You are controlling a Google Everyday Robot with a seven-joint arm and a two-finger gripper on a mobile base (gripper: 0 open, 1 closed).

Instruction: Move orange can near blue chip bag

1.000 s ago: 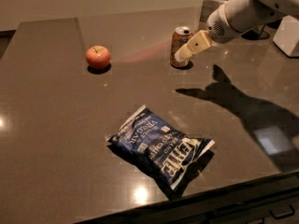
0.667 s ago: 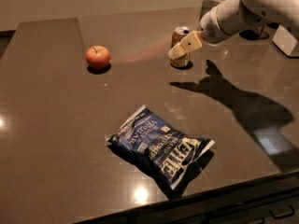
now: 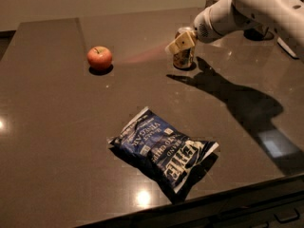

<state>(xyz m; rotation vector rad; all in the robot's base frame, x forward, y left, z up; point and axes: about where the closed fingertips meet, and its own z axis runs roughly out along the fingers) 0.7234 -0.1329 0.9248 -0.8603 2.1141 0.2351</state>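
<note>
The orange can (image 3: 183, 59) stands upright on the dark table (image 3: 57, 127) at the back, right of centre. My gripper (image 3: 181, 43) comes in from the upper right on a white arm (image 3: 251, 8) and sits over the can's top and upper front, hiding part of the silver lid. The blue chip bag (image 3: 160, 148) lies flat near the table's front edge, well in front of the can and a little to its left. The can and the bag are far apart.
A red apple (image 3: 99, 57) sits at the back left, level with the can. Dark objects (image 3: 259, 32) stand at the back right behind the arm. The arm's shadow falls on the table right of the can. The table's front edge runs just below the bag.
My gripper has moved left and slightly down from beside the can, so it now overlaps the can's top. The can, bag and apple have not moved.
</note>
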